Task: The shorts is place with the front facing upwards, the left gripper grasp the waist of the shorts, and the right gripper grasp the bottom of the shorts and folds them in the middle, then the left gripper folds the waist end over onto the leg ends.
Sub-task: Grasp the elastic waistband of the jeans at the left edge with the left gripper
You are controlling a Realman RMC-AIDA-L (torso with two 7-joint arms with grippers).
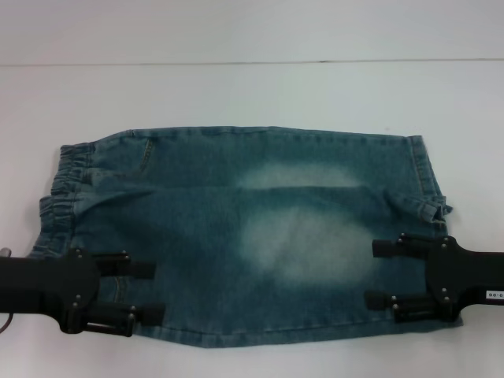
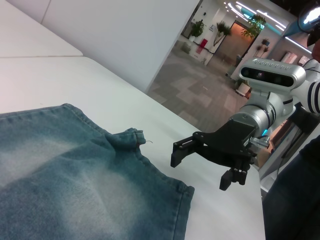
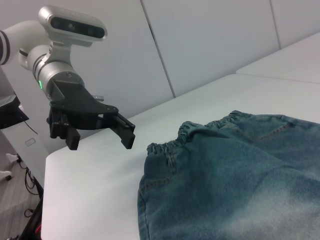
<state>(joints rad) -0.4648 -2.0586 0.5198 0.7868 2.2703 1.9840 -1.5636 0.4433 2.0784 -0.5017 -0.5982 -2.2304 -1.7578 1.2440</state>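
The blue denim shorts (image 1: 260, 236) lie flat on the white table (image 1: 252, 87), with pale faded patches in the middle. The gathered waist of the shorts (image 1: 59, 197) is at the left and the straight leg ends (image 1: 429, 181) at the right. My left gripper (image 1: 150, 291) is open at the near waist corner. My right gripper (image 1: 372, 274) is open at the near hem corner. The left wrist view shows the right gripper (image 2: 198, 173) raised just beyond the hem (image 2: 155, 172). The right wrist view shows the left gripper (image 3: 101, 144) raised off the waist (image 3: 200, 131).
Bare white table surrounds the shorts on all sides, with a seam line (image 1: 252, 62) across the far part. The table's edge (image 2: 165, 107) drops to an open hall floor in the left wrist view. A white wall (image 3: 210, 45) stands behind the table in the right wrist view.
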